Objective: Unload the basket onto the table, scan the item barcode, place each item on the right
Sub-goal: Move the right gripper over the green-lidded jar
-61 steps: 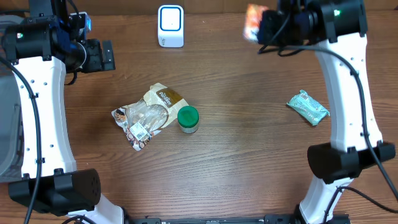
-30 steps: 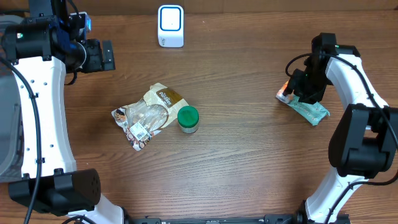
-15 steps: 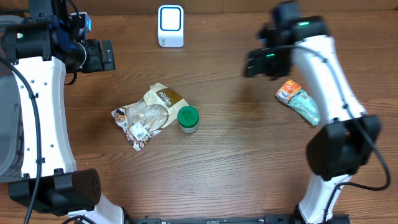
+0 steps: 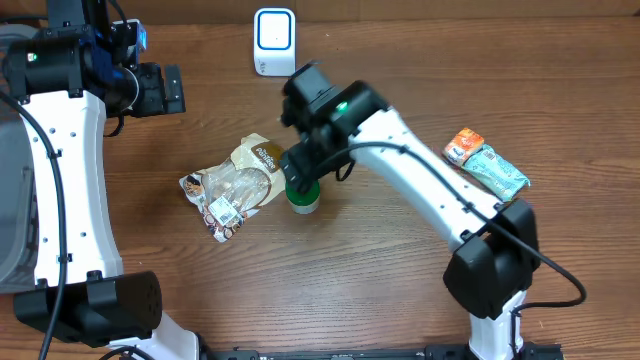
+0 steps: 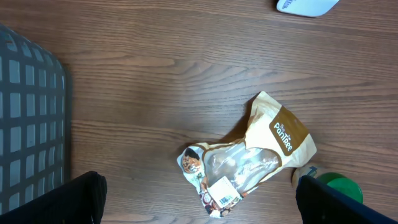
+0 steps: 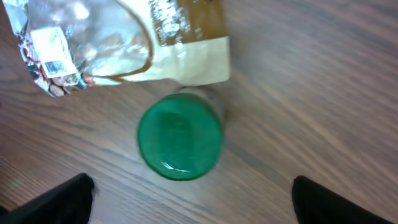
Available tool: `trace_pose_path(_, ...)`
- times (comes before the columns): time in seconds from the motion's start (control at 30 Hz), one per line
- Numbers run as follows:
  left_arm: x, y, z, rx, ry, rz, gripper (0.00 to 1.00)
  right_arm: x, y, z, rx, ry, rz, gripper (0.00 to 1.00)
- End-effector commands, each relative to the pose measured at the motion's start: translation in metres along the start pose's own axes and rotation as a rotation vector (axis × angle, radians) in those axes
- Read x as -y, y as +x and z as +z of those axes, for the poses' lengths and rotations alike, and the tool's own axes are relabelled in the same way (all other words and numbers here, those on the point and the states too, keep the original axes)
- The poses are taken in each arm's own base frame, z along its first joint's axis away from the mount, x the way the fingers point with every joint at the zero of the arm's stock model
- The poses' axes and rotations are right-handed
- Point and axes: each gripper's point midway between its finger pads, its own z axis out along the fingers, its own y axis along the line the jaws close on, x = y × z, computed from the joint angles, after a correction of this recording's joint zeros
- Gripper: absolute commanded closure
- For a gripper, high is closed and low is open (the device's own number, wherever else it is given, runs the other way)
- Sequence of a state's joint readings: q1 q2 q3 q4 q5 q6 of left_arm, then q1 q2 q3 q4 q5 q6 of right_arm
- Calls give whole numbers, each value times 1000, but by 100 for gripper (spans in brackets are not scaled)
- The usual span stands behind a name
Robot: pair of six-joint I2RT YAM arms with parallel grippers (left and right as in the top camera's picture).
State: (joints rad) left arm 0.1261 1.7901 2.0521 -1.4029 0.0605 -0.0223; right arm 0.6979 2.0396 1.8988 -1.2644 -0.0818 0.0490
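Right gripper (image 6: pixel 193 199): fingers spread wide, nothing held. It hangs directly over the jar (image 6: pixel 180 144), whose green lid faces up.

The jar stands upright near the middle of the worktop (image 4: pixel 380 280). It is just beside the right corner of a snack bag (image 4: pixel 238 185), which lies flat on the side toward the left edge.

Left gripper (image 4: pixel 168 90): fingers likewise wide apart and empty, raised near the far left corner, well apart from the bag.

A white scanner (image 4: pixel 274 41) sits at the far edge. Toward the right edge lie an orange packet (image 4: pixel 463 146) and a teal packet (image 4: pixel 497 171), touching. A grey basket (image 5: pixel 31 124) lies at the left edge.
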Motion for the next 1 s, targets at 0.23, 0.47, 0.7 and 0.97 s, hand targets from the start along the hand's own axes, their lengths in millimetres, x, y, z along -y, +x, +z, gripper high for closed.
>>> trace_pose_path(0.23,2,0,4,-9,8,17,0,-10,4,47,-60,41,132,0)
trace_pose_path(0.47,2,0,4,-9,8,17,0,-7,9,65,-98,51,153,0)
trace_pose_path(0.7,2,0,4,-9,8,17,0,-9,9,67,-99,42,145,0)
trace_pose_path(0.97,2,0,4,-9,8,17,0,-9,7,77,-100,43,140,11)
